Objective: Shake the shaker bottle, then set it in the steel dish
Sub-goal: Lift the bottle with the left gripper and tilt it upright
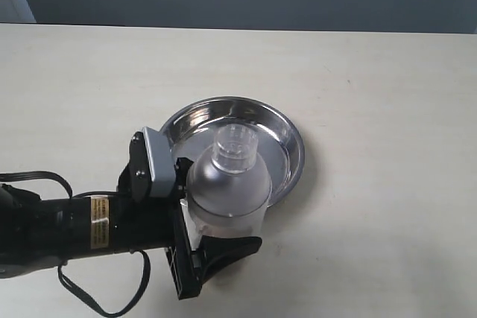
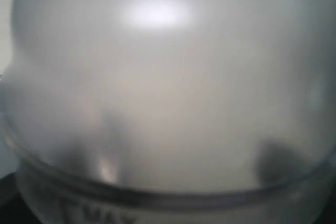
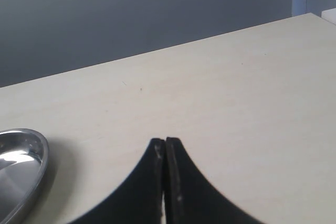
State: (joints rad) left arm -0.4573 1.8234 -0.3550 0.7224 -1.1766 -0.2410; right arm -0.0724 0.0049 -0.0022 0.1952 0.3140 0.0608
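- Gripping the shaker bottle [image 1: 227,188] low on its frosted body, the left gripper [image 1: 216,210] reaches in from the near left. Its black fingers [image 1: 231,247] are clamped on opposite sides of the bottle.
- The bottle stands upright between those fingers, with its clear cylindrical cap [image 1: 237,148] uppermost on the domed shoulder.
- From the exterior camera, the bottle sits over the near-left part of the steel dish [image 1: 289,138] and hides that stretch of the rim. I cannot tell whether its base touches the dish or hangs above it.
- The far and right parts of the dish are bare and shiny.
- Through the left wrist camera the bottle's cloudy wall fills the whole frame, blurred and pressed close. The fingers cannot be made out there.
- The right gripper [image 3: 165,142] has its two black fingers pressed together on nothing, over the pale table [image 3: 236,98].
- A sliver of the dish's rim shows in the right wrist view, apart from that gripper.
- A black cable [image 1: 97,301] hangs in a loop from the left arm.
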